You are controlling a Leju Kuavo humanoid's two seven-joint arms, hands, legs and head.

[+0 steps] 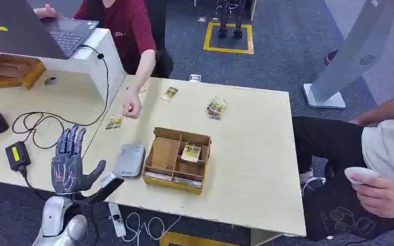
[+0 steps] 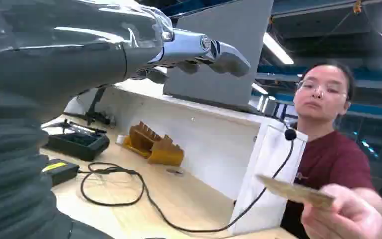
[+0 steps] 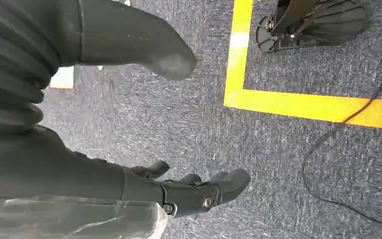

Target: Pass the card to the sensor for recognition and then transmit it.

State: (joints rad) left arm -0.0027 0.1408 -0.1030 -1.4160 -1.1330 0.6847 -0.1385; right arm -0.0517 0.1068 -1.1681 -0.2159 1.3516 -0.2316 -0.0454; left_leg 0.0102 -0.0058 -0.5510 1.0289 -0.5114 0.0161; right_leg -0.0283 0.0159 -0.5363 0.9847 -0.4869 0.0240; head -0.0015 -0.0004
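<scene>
four cards [image 1: 114, 122] on table, one sensor [image 1: 129, 160], left hand [image 1: 70, 163] empty.

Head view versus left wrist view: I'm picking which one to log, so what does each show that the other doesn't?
Head view alone: the grey sensor, the divided cardboard box holding a card, and loose cards on the table. Left wrist view alone: the edge-on view of the card gripped in the person's hand. Both: the open left hand, the black cable and the person in red.
</scene>
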